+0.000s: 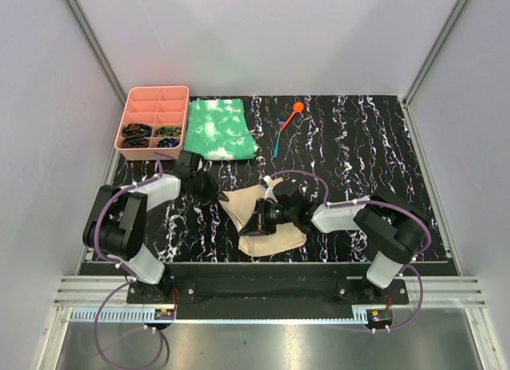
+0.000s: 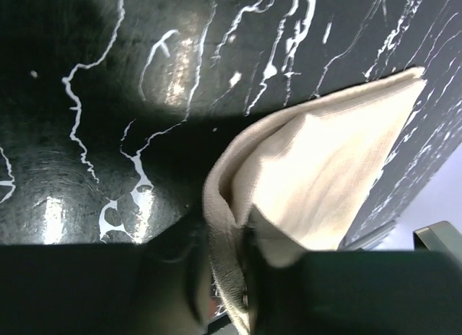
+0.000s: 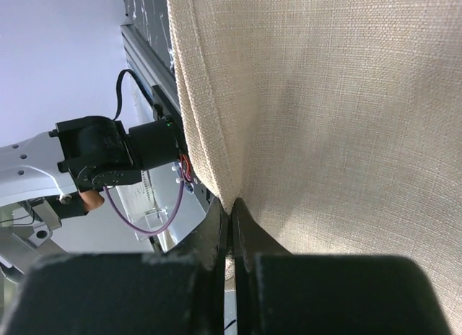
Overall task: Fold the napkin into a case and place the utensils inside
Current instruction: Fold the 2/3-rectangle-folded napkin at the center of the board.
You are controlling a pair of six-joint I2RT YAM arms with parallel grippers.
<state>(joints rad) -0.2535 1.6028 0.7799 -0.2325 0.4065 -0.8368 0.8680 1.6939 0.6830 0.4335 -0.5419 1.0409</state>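
The tan napkin (image 1: 267, 226) lies partly folded on the black marbled table, near the front middle. My left gripper (image 1: 209, 188) is shut on the napkin's left edge, which shows bunched between its jaws in the left wrist view (image 2: 225, 266). My right gripper (image 1: 259, 219) is shut on a fold of the napkin (image 3: 325, 118), pinched between its jaws in the right wrist view (image 3: 232, 227). The orange spoon (image 1: 292, 115) and the slim blue utensil (image 1: 277, 143) lie together at the back middle of the table, far from both grippers.
A green-and-white mottled cloth (image 1: 219, 129) lies at the back left. A pink divided tray (image 1: 153, 119) with dark small items stands left of it. White walls enclose the table on three sides. The table's front edge has a metal rail (image 1: 271, 294).
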